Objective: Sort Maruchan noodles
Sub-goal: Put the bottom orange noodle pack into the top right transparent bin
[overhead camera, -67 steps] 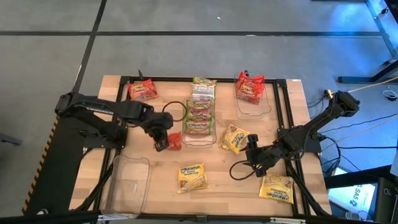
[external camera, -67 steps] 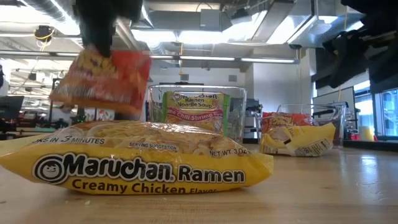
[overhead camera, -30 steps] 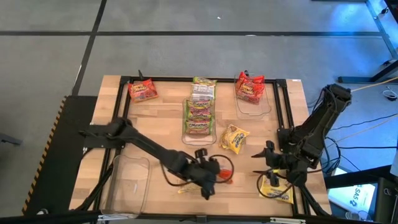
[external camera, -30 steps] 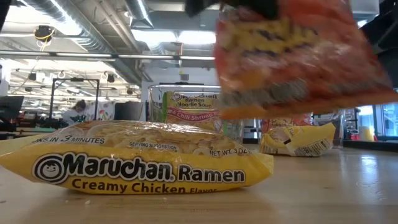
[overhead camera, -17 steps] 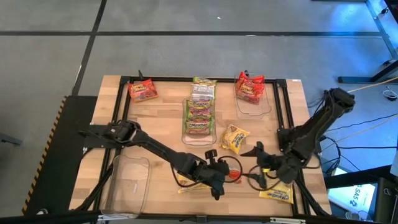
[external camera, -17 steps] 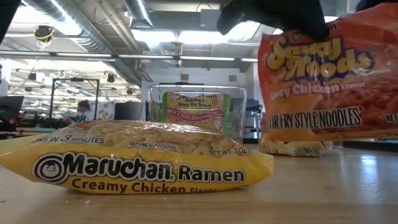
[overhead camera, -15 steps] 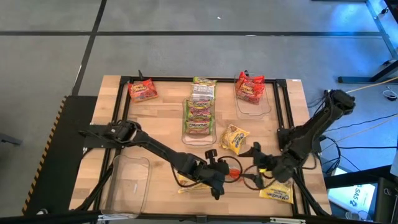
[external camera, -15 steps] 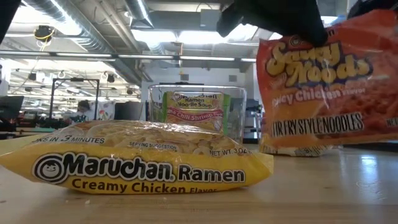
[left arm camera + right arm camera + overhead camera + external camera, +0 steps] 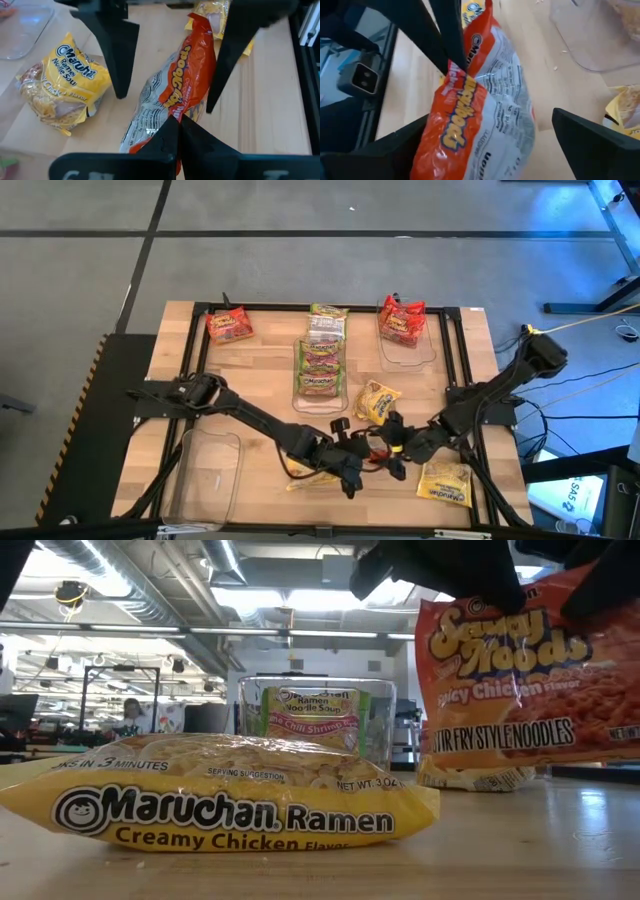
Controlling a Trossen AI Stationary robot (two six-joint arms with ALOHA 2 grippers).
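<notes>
Our left gripper (image 9: 175,131) is clamped on one end of the orange Saucy Noods packet (image 9: 176,95); our right gripper (image 9: 485,137) stands wide apart around it. The packet looks light, crinkly and slippery, so we should take its free edge.

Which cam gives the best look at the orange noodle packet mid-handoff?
Left wrist view: the orange noodle packet shows almost whole, pinched at one end by the left gripper, the right gripper's open fingers on either side. Right wrist view crops it. Low view shows only its label. High view: a sliver.
</notes>
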